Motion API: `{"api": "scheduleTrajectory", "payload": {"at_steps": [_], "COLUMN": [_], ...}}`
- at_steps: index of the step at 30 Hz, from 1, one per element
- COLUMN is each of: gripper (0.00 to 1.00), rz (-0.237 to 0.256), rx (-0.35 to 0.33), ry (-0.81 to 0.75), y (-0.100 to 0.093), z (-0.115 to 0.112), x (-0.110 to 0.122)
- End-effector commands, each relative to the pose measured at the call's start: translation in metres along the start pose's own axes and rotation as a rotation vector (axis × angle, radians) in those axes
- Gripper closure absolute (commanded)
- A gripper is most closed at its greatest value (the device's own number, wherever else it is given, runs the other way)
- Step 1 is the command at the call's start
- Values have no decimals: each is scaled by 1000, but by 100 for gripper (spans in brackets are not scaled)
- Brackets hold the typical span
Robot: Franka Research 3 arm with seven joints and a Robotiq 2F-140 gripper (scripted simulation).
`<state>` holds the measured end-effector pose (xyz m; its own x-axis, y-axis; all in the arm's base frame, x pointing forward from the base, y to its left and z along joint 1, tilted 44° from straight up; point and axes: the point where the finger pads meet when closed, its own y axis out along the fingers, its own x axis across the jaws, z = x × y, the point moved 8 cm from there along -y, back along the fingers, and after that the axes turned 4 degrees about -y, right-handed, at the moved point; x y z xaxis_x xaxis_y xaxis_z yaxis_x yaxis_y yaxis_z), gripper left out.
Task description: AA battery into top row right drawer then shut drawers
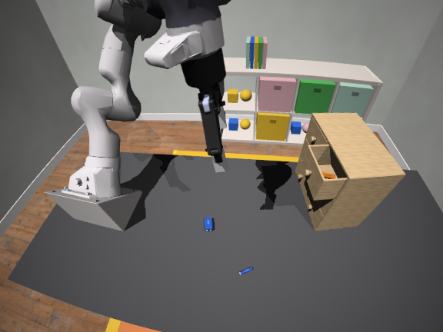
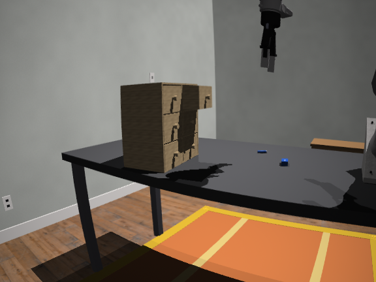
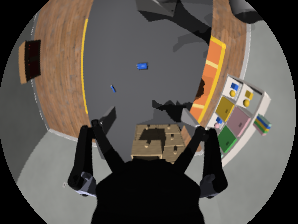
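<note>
The AA battery (image 1: 245, 270) (image 2: 262, 151) (image 3: 113, 88), a small blue cylinder, lies flat on the dark table toward its front. The wooden chest (image 1: 358, 154) (image 2: 140, 124) (image 3: 160, 139) stands upright at the table's right side. Its top-row right drawer (image 1: 331, 188) (image 2: 205, 96) is pulled out, and an orange item (image 1: 328, 175) lies inside it. The other drawers look shut. My gripper (image 1: 218, 163) (image 2: 268, 63) (image 3: 148, 113) is open and empty. It hangs high above the table, left of the chest and far behind the battery.
A blue block-shaped battery (image 1: 208, 224) (image 2: 284, 162) (image 3: 141, 66) lies between the robot base (image 1: 96, 184) and the AA battery. A shelf unit (image 1: 300, 69) with coloured bins stands behind the table. A wooden board (image 2: 336, 143) shows beyond the far edge.
</note>
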<state>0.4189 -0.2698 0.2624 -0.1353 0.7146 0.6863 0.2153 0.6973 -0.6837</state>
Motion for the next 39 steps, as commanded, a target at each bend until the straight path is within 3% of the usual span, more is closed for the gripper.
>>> {"api": "scheduleTrajectory", "payload": {"at_steps": [1, 6, 9, 23, 25, 32, 39], "gripper": [0, 0, 0, 0, 0, 0, 0], "rz": [22, 29, 30, 55, 55, 66, 74], "rx": [-89, -207, -234, -684, -684, -871, -1008], "ry": [-28, -29, -29, -32, -32, -33, -33], "y": [3, 15, 18, 75, 75, 102, 123], "z": [-4, -3, -3, -4, -4, -7, -10], "x": [-5, -5, -5, -6, -6, -7, -8]}}
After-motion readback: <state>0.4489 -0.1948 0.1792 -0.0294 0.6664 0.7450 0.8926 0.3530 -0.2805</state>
